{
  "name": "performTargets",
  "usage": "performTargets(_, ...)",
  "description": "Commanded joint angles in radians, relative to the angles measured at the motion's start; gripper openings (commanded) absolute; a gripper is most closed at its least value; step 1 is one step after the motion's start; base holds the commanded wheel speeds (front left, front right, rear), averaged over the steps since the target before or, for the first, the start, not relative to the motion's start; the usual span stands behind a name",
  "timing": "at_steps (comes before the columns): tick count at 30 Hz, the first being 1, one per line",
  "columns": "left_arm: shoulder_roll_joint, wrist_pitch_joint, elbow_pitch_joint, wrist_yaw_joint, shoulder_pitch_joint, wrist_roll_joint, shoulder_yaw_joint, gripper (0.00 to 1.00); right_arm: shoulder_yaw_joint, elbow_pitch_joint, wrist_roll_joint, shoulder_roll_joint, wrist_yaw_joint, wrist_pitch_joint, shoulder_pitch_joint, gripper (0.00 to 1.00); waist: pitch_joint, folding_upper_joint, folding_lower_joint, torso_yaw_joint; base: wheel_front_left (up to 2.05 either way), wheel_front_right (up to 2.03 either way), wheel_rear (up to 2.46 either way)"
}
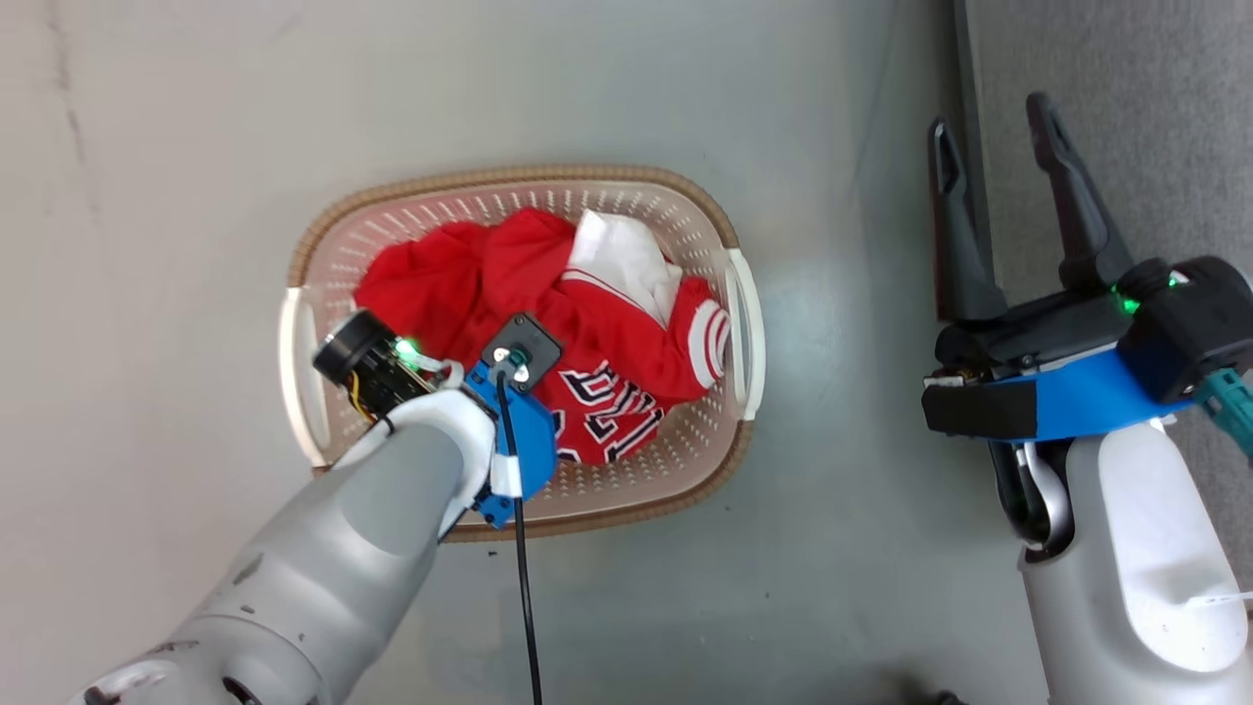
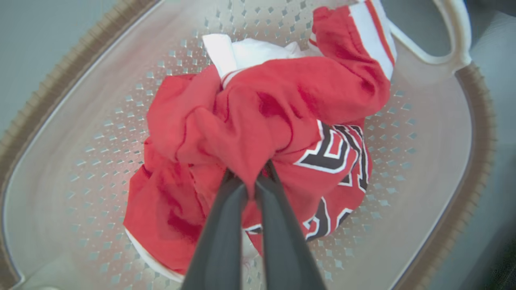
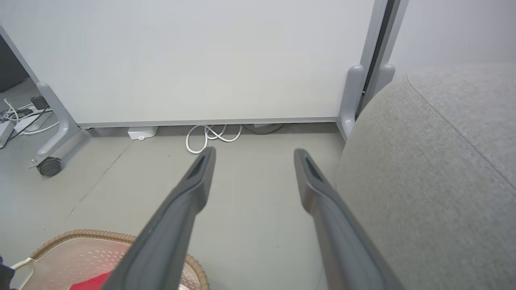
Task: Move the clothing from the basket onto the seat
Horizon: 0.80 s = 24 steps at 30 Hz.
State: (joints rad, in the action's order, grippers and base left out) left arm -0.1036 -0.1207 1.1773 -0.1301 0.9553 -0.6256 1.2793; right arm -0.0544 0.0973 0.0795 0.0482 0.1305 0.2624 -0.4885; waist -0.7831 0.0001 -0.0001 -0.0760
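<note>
The basket (image 1: 431, 191) stands on the floor, cream with a brown rim. Inside lies the clothing (image 1: 607, 343), a crumpled red jersey with black-and-white lettering and a white piece at the far side. My left arm reaches down into the basket. In the left wrist view my left gripper (image 2: 250, 177) is shut on a fold of the red clothing (image 2: 282, 108), the cloth bunched between the two dark fingers. My right gripper (image 1: 994, 122) hangs open to the right, beside the grey seat (image 1: 1155, 117), with nothing between its fingers (image 3: 201, 169).
A white panel on castor legs (image 3: 50, 165) stands behind, with white cables (image 3: 209, 135) on the floor under it. The seat's rounded edge (image 3: 427, 169) rises right of my right gripper. Bare grey floor (image 1: 852, 441) lies between basket and seat.
</note>
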Motion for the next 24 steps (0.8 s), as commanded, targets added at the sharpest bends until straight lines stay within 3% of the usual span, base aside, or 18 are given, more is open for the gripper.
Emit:
performTargets(1, 0.003, -0.012, -0.006, -0.001, -0.010, -0.006, 0.003, 0.00, 0.005, 0.005, -0.010, 0.004, 0.000, 0.004, 0.011, 1.00, 0.033, -0.0001, 0.0001, 0.020, 0.00, 0.00, 0.00)
performTargets(24, 0.023, -0.147, -0.104, -0.001, -0.077, -0.160, -0.024, 0.00, 0.018, 0.074, -0.019, 0.004, 0.000, 0.004, 0.148, 1.00, 0.351, -0.0001, 0.0001, 0.092, 0.00, 0.00, 0.00)
